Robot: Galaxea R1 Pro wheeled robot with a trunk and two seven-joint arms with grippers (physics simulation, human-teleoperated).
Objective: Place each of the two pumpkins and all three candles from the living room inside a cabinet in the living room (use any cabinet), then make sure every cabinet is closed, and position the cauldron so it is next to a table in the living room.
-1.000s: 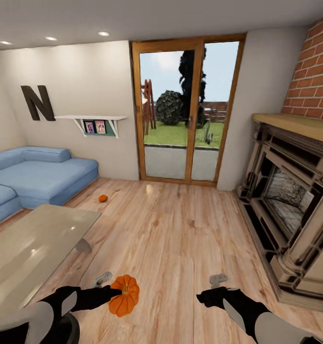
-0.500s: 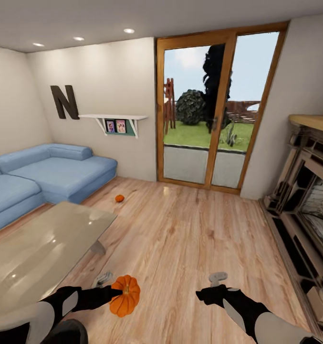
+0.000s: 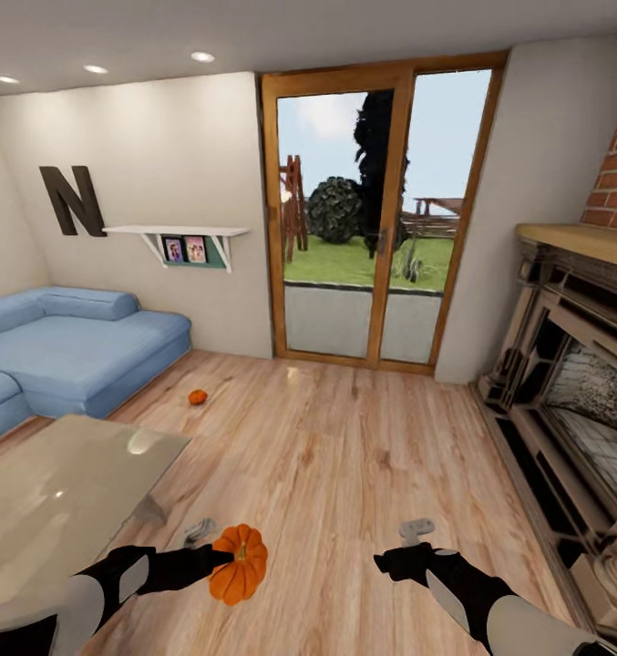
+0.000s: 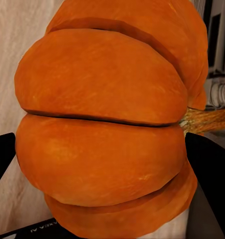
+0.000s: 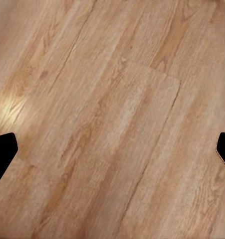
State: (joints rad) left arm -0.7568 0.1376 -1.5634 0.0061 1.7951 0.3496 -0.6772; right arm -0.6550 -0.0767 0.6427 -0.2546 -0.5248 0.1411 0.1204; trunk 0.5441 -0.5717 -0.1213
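Orange and ribbed, one pumpkin (image 3: 238, 565) sits clamped in the left gripper (image 3: 219, 558), held out in front of the robot above the wood floor (image 3: 344, 474); in the left wrist view its bulk presses between both dark fingers (image 4: 207, 169), stem off to one side. The right gripper (image 3: 416, 539) carries nothing, its jaws spread wide over bare boards. A second pumpkin (image 3: 197, 397) lies on the floor near the blue sofa (image 3: 80, 342), beyond the glossy grey table (image 3: 53, 501). The step in hand looks like carrying the first pumpkin to a cabinet (none is in sight here), so the next move calls for turning the base to find one.
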